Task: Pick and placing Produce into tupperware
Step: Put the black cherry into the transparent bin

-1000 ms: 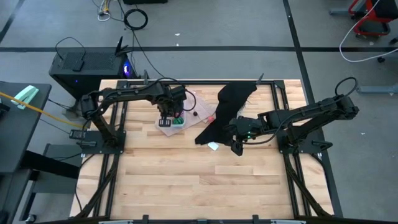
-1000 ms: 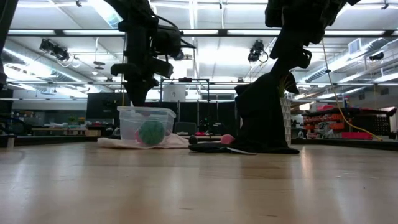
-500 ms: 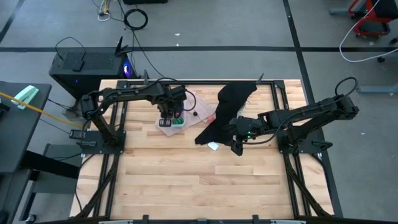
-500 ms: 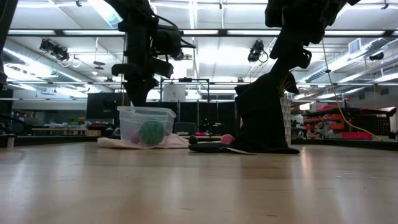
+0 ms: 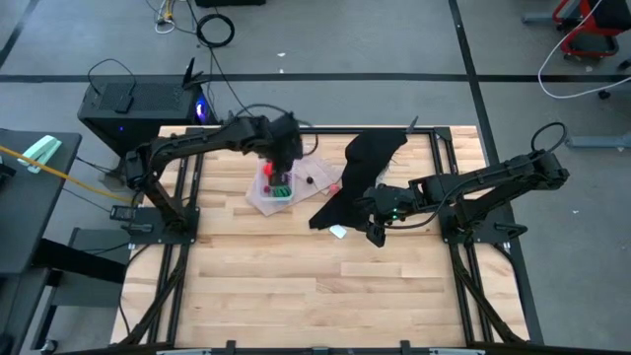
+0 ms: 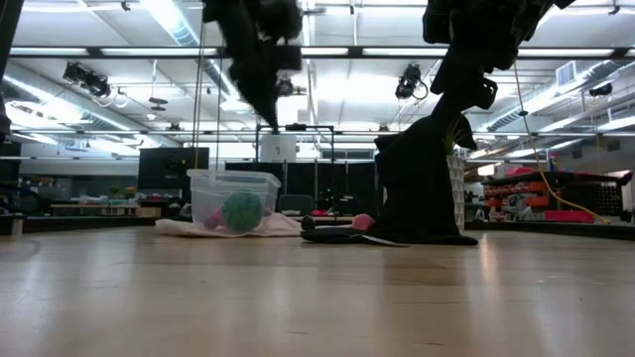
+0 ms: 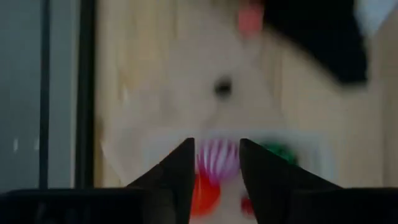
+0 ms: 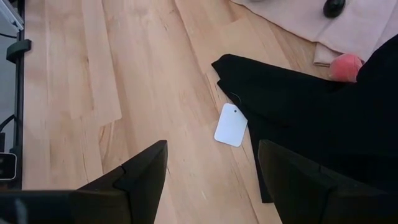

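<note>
The left gripper hangs above the far side of the tupperware, its fingers parted by a narrow gap with nothing between them. In the left wrist view a magenta piece shows through that gap, with a red piece and a green piece to either side, all inside the container (the view is too blurred for finer detail). From above, the red and green produce lie together in the tupperware; the low view shows the green striped one resting against the clear wall.

The container sits on a pale cloth, where a small dark piece lies loose and a pink-red piece rests at the edge of the black cloth. The black cloth stands between the two arms.

The right gripper hovers well above the bare wood just beside the black cloth, its fingers spread wide and empty, with a small white tag on the table ahead of it.
</note>
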